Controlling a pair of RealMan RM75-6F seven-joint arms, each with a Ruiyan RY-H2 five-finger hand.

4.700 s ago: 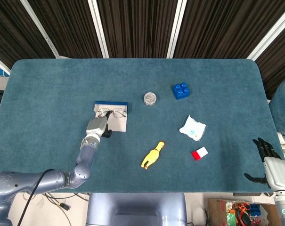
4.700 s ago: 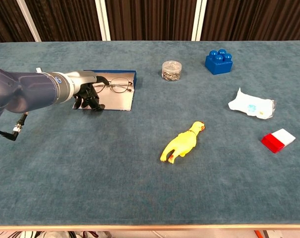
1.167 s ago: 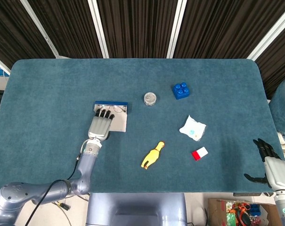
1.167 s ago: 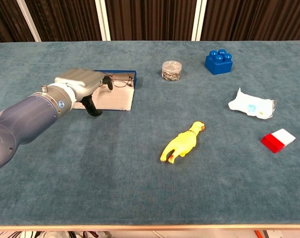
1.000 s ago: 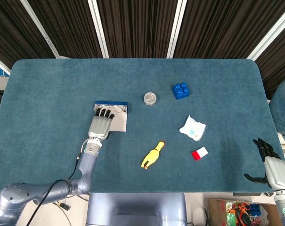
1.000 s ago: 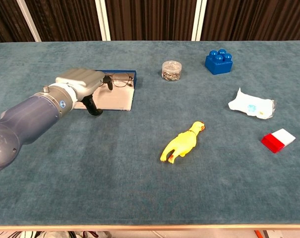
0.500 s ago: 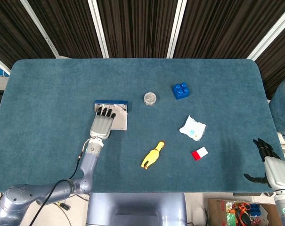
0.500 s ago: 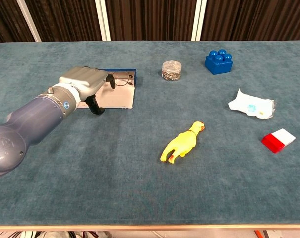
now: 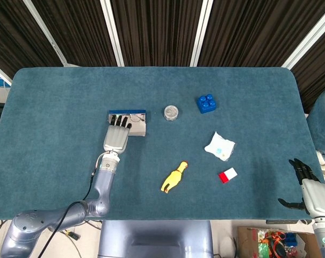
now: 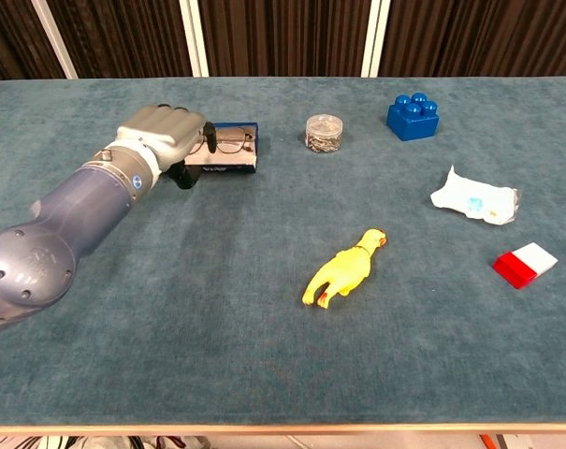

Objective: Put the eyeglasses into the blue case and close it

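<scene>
The blue case (image 10: 228,166) lies at the table's left centre, its near flap tilted up off the cloth so its blue outer side faces the chest view. The thin-framed eyeglasses (image 10: 229,140) rest inside it, partly hidden behind my left hand (image 10: 165,134). That hand holds the raised flap, fingers over its top and the dark thumb (image 10: 182,176) at its underside. From above, the left hand (image 9: 116,137) covers the left part of the case (image 9: 138,128). My right hand (image 9: 307,186) hangs off the table's right front corner, fingers apart and holding nothing.
A small clear jar (image 10: 325,132) stands just right of the case. Further right sit a blue toy block (image 10: 413,116), a white packet (image 10: 475,200) and a red-and-white block (image 10: 525,263). A yellow rubber chicken (image 10: 344,269) lies mid-table.
My left hand has pushed forward and lifted the case's near flap from flat on the cloth to a steep tilt over the eyeglasses. The right hand has stayed still.
</scene>
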